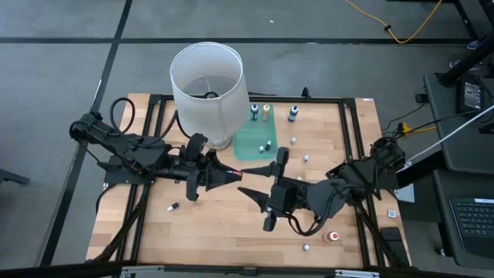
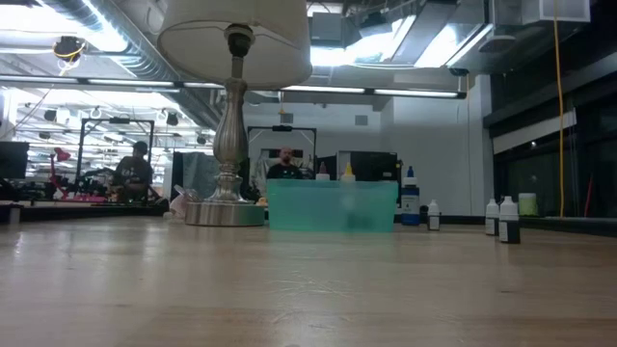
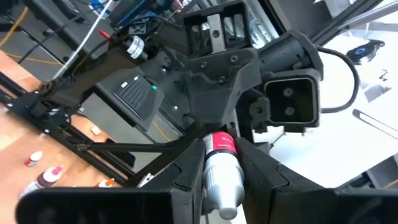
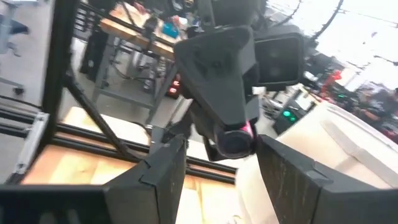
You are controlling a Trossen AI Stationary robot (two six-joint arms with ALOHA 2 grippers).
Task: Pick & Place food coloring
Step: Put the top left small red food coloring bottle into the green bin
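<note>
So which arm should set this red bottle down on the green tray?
Left. The left gripper is shut on the red bottle, high over the middle of the table. The right gripper is open and empty, facing it.

Grey concrete floor (image 1: 62, 46) with dark lines surrounds the wooden bench (image 1: 224, 224). Beyond it, bright ceiling lights (image 2: 434, 43), exposed ducts (image 2: 106, 48), and two people (image 2: 135, 169) at distant workstations.

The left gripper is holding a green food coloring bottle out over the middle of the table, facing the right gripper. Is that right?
Not quite: the bottle clamped in the left gripper holds red liquid, not green, as the left wrist view shows. It does face the open right gripper over mid-table.
</note>
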